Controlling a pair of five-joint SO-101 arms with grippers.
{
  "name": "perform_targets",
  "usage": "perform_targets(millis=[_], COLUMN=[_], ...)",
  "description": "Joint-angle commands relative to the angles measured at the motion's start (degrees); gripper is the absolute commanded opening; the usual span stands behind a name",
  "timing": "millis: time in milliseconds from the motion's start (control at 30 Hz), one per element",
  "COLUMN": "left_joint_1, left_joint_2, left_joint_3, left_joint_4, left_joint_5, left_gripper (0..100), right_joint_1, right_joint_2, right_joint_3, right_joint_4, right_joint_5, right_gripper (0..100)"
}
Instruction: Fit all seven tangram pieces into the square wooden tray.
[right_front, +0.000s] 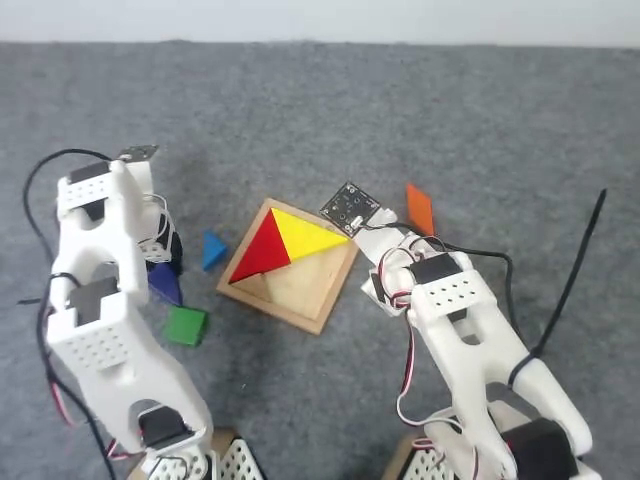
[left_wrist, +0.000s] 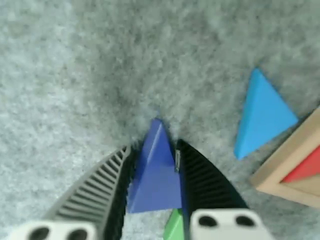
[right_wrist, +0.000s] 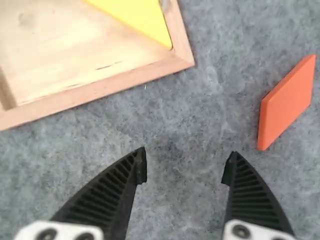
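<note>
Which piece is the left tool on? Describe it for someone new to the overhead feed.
From the wooden tray, look toward the left arm, where three loose pieces lie. It is the dark blue triangle in the left tool, darker than the sky-blue triangle and green block beside it.

Left arm (right_front: 100, 320) and right arm (right_front: 470, 320): blocky white printed plastic shells with panels of small dotted holes. Black motor blocks (right_front: 160, 425) fill the gaps between shells. Thin red and white wires (right_front: 407, 350) loop along the right arm behind its tool. A black cable (right_front: 40, 168) arcs off the left arm, and a long black cable (right_front: 583, 250) comes off the right. A small black circuit board (right_front: 350, 207) with round dots sits at the right arm's tool end. Left gripper (left_wrist: 154, 147) and right gripper (right_wrist: 187, 153) have dark ribbed fingers (right_wrist: 107, 195) tapering to points. Behind the fingers are white mounts (right_wrist: 240, 231) with round screw holes.
</note>
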Motion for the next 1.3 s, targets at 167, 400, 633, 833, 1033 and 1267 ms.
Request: perform_targets(millis=[167, 400, 633, 833, 1033, 1267], left_joint_1=[-0.35, -0.62, -5.1, -7.74, -7.56, -7.12], left_joint_2=[0.62, 0.09, 0.09, 0.53, 0.09, 0.62], left_joint_3=[1.27, 0.92, 0.48, 0.66, 0.75, 1.71], left_joint_4=[0.09, 3.6, 4.75, 4.92, 6.42, 2.02], left_joint_5=[0.35, 0.44, 6.42, 6.86, 12.31, 16.7], left_gripper=[11, 30, 31, 31, 31, 28], right_joint_1=[-0.04, -0.04, -0.04, -0.04, -0.04, -0.04], right_joint_2=[-0.31, -0.22, -0.31, -0.31, -0.31, -0.31], right_joint_3=[-0.26, -0.26, -0.26, -0.26, -0.26, -0.26], right_joint_4=[-0.84, -0.84, -0.75, -0.75, -0.75, -0.84], right_joint_5=[0.62, 0.62, 0.62, 0.62, 0.62, 0.62], right_gripper=[25.2, 25.2, 25.2, 25.2, 25.2, 25.2])
